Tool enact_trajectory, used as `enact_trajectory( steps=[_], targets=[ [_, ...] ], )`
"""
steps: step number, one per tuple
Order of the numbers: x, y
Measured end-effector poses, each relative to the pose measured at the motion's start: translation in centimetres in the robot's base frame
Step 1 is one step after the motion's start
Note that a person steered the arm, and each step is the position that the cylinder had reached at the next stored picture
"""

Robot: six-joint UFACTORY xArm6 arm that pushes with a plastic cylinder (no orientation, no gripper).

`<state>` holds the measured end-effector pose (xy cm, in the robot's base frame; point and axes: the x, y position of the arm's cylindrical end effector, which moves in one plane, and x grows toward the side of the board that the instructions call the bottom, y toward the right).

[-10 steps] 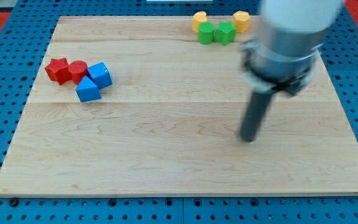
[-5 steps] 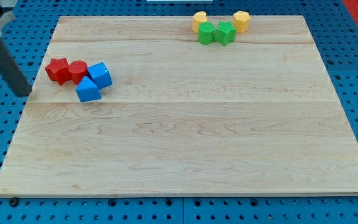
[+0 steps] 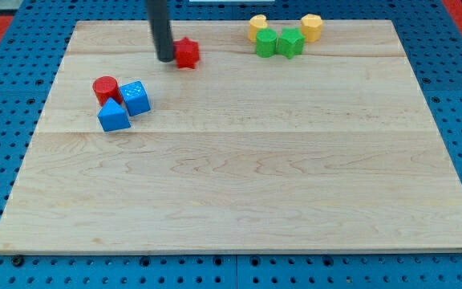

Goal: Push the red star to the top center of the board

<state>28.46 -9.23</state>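
The red star (image 3: pixel 187 53) lies near the view's top, a little left of centre, on the wooden board (image 3: pixel 239 193). My tip (image 3: pixel 165 59) stands right against the star's left side; the dark rod rises from it out of the view's top. A red cylinder (image 3: pixel 105 87) remains at the left, touching a blue cube (image 3: pixel 135 98) and a blue triangular block (image 3: pixel 113 116).
At the view's top right sit two yellow blocks (image 3: pixel 258 26) (image 3: pixel 312 26) and two green blocks (image 3: pixel 266 42) (image 3: pixel 290 42), close together. Blue pegboard surrounds the board.
My tip moved from the board's left edge to the top, and the red star went from beside the red cylinder up and right to the top. The blue cube shifted slightly.
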Motion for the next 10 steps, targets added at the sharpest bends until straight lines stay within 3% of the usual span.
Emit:
enact_trajectory(
  steps=[2,4,5,6,8,9,10],
  targets=[
    [4.3,2.4],
    [0.2,5.9],
    [-1.5,5.7],
    [0.8,4.7],
    [-3.8,2.5],
    [-0.8,1.0],
    [0.2,-11.8]
  ],
)
